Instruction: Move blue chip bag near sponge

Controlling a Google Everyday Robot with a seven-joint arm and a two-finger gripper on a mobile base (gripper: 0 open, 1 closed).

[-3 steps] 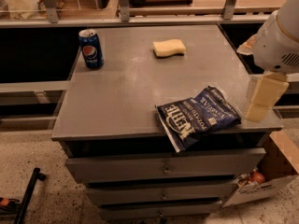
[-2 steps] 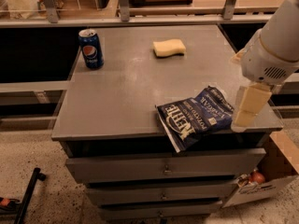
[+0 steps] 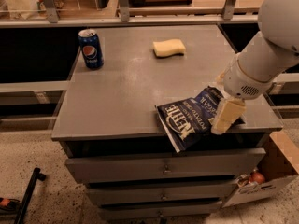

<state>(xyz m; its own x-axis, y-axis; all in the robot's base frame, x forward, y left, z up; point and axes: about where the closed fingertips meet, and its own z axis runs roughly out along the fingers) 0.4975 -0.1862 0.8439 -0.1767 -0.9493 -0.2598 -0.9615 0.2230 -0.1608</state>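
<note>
The blue chip bag point(image 3: 189, 118) lies flat at the front right of the grey cabinet top point(image 3: 121, 92), its lower corner hanging over the front edge. The sponge point(image 3: 169, 47) lies at the far middle of the top, well apart from the bag. My gripper point(image 3: 226, 116), cream-coloured at the end of the white arm point(image 3: 266, 55), comes in from the right and hangs over the bag's right part, covering that end. I cannot tell whether it touches the bag.
A blue Pepsi can point(image 3: 91, 49) stands upright at the far left of the top. Drawers point(image 3: 163, 167) run below the front edge. A cardboard box point(image 3: 275, 171) sits on the floor at the right. A black bar point(image 3: 28, 192) lies on the floor at the left.
My gripper has moved left and down, from beside the table's right edge to over the right end of the bag. The bag, sponge and can have not moved.
</note>
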